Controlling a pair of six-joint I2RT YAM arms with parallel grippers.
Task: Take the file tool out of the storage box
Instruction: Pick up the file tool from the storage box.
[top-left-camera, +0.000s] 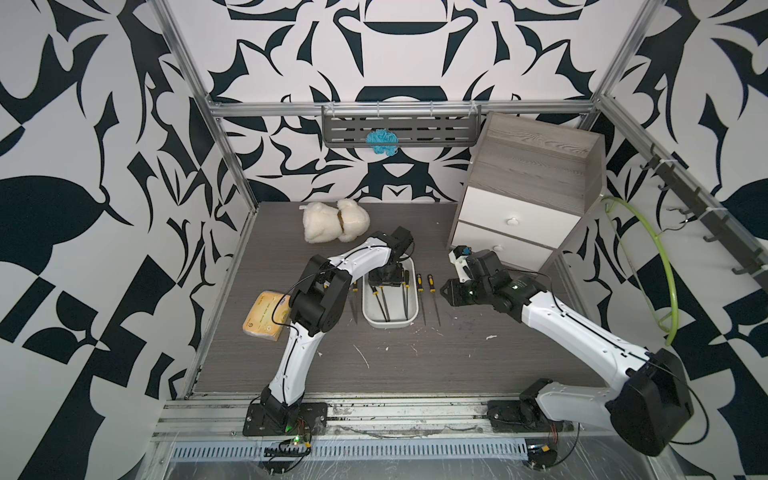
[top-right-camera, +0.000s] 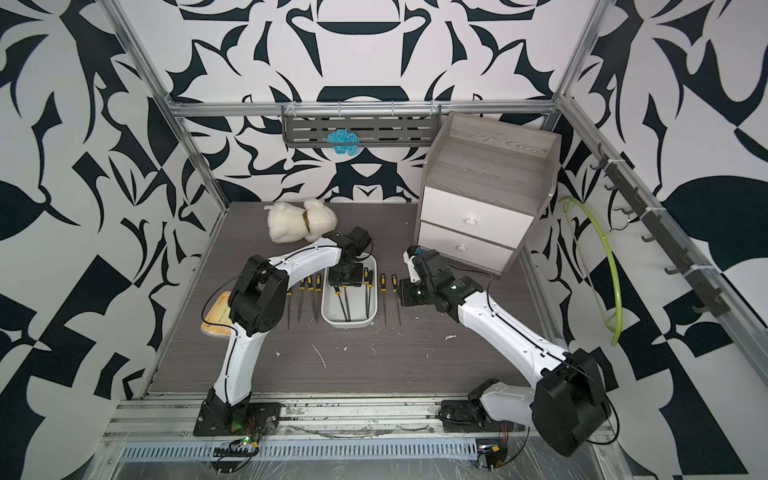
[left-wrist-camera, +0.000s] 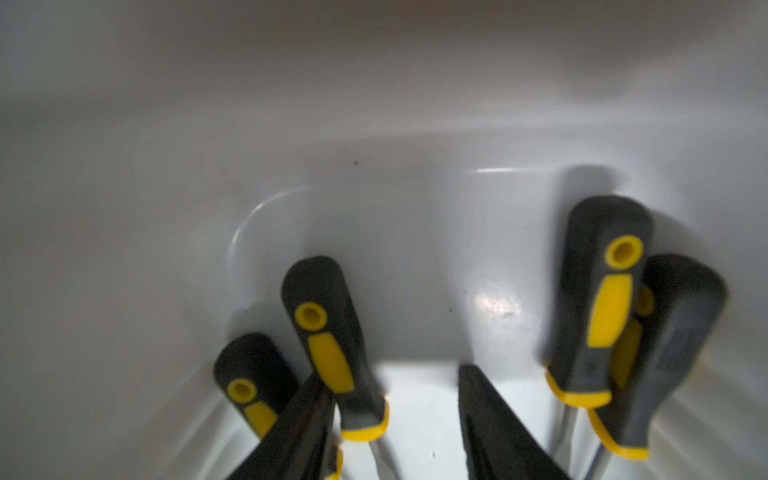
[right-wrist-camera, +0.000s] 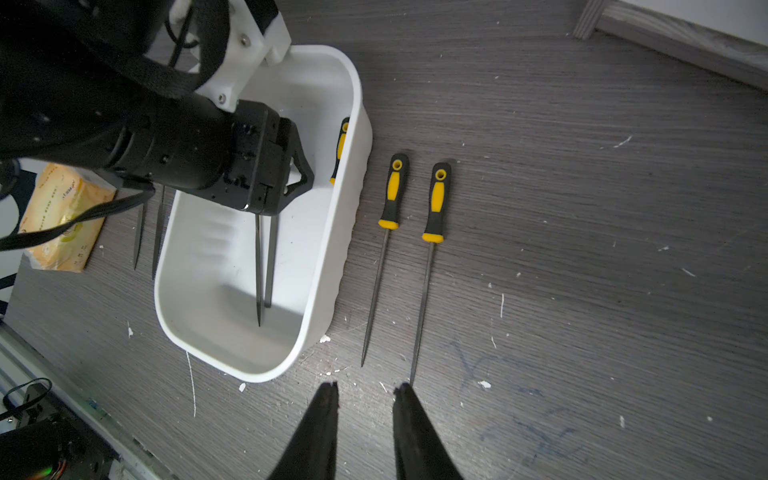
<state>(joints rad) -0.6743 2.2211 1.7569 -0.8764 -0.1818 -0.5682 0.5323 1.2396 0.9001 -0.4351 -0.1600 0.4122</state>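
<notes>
Though scuffed, grey tabletop (top-left-camera: 457, 361) (patterned walls (top-left-camera: 83, 124))

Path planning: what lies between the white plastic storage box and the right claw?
Two thin files with black and yellow handles, on the table; both top views show them.

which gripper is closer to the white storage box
Left. The left gripper is down inside the storage box, among the file handles. The right gripper hovers over the table beside the box, apart from it, near two loose files.

Files (right-wrist-camera: 258, 270) inside storage box (right-wrist-camera: 351, 199)
</notes>
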